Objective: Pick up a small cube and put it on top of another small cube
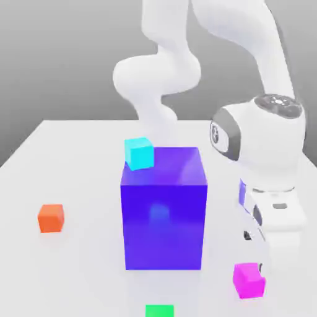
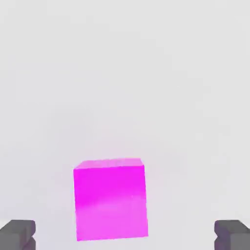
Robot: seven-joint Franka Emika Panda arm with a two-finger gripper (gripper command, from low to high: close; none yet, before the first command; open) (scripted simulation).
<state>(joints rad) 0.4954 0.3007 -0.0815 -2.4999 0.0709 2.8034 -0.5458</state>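
Right now your pink cube (image 1: 249, 280) sits on the counter (image 1: 74, 260) near its front edge, toward the exterior view's right, free and flat on its base. In the hand view the same cube (image 2: 111, 198) lies between the two dark fingertips (image 2: 17, 234), with clear space on each side, so your gripper (image 2: 125, 235) is spread wide and grasping nothing; that stance looks meant to straddle the cube before closing. The arm stands just behind the cube. Next outward comes the big blue cube (image 1: 164, 213) in the middle, with a cyan cube (image 1: 139, 153) at its far top corner. An orange cube (image 1: 51, 218) rests toward the counter's left edge, and a green one (image 1: 160, 310) at the front edge.
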